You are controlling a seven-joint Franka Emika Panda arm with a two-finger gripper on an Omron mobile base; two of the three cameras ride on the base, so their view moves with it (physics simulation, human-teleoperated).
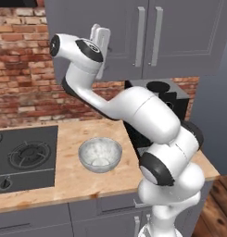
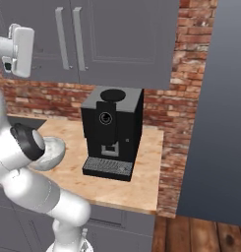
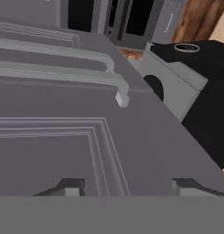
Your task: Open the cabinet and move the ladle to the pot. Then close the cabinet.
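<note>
The cabinet (image 1: pixel 179 37) (image 2: pixel 122 39) hangs over the counter with both doors shut. Its two long silver bar handles (image 1: pixel 140 37) (image 2: pixel 63 37) run side by side at the middle seam. My gripper (image 1: pixel 102 34) (image 2: pixel 24 49) is raised in front of the left door, left of the handles and close to the panel. In the hand view the door's panel (image 3: pixel 63 151) lies just ahead and the handles (image 3: pixel 63 75) lie beyond it. The gripper (image 3: pixel 128 186) has its fingertips apart with nothing between them. The ladle is out of view.
A black coffee machine (image 1: pixel 166 97) (image 2: pixel 112 133) (image 3: pixel 200 77) stands on the wooden counter (image 1: pixel 73 180) under the right door. The pale pot (image 1: pixel 100 155) (image 2: pixel 50 152) sits mid-counter, a black stove (image 1: pixel 24 157) at the left. A tall grey panel (image 2: pixel 215 123) bounds the right.
</note>
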